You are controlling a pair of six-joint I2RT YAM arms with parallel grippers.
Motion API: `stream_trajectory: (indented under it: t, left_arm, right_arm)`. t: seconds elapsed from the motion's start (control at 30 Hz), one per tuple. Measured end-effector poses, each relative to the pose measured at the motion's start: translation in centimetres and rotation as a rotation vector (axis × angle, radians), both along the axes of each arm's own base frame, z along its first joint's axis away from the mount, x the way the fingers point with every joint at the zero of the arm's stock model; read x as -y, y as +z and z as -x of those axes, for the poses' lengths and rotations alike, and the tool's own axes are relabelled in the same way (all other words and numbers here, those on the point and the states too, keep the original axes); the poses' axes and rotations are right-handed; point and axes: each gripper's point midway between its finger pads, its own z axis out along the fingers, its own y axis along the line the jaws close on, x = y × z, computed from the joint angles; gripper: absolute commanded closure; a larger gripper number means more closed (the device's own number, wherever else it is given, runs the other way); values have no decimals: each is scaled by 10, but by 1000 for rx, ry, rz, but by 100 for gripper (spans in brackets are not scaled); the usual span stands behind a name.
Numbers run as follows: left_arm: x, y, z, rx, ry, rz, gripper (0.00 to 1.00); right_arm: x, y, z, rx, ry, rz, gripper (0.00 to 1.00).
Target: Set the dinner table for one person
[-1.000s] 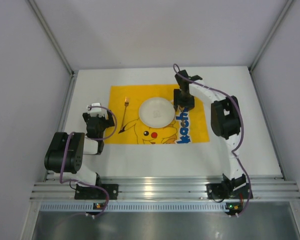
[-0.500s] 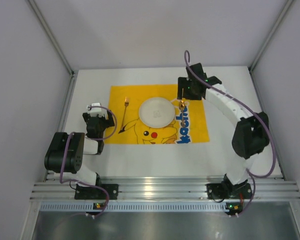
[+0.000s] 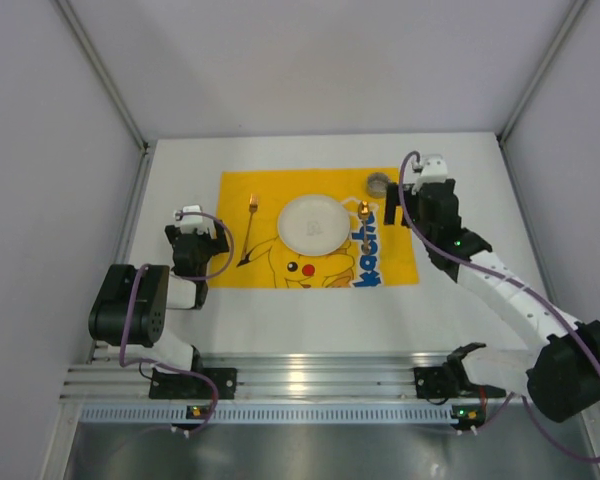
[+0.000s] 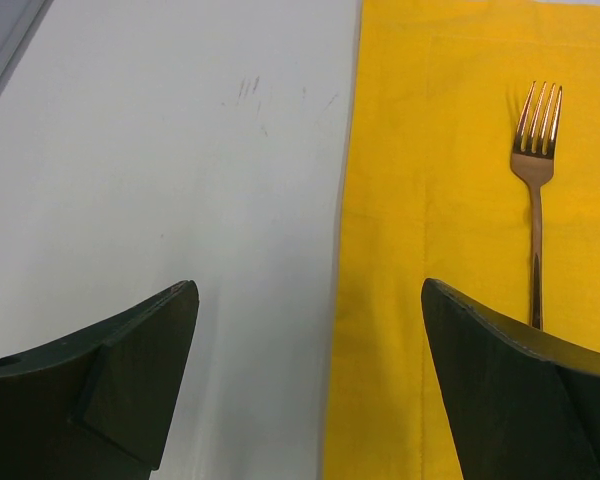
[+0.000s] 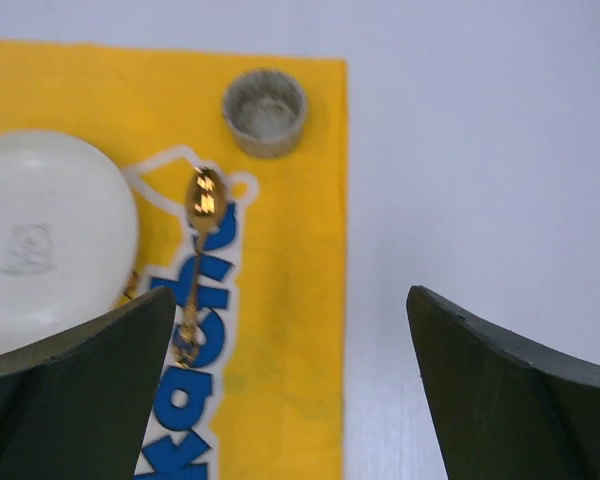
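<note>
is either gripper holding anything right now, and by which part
Nothing is held. The left gripper is open and empty near the fork; the right gripper is open and empty, with the spoon lying free on the yellow cloth.

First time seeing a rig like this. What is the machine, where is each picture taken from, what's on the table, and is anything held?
The left arm and right arm are robots bolted to a white table. One picture looks down from above; the other two come from wrist cameras, the dark wedges being each arm's jaws. On a yellow cloth lie a plate, a fork on its left, a spoon on its right, and a small grey cup at the far right corner. Both jaws are open, holding nothing.
</note>
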Motion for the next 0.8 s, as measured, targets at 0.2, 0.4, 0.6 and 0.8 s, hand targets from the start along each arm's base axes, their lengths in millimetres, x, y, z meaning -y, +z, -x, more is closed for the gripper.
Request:
stream_trajectory:
  t: [0.2, 0.4, 0.6, 0.8]
  left_arm:
    - [0, 0, 0, 1, 0, 0, 1]
    - [0, 0, 0, 2, 0, 0, 1]
    - [0, 1, 0, 4, 0, 0, 2]
    - [0, 1, 0, 4, 0, 0, 2]
  right_arm:
    - [79, -98, 40, -27, -168, 107, 0]
    - [135, -153, 57, -8, -302, 92, 0]
    - [144, -152, 24, 78, -293, 51, 0]
    - [126, -153, 1, 130, -178, 36, 0]
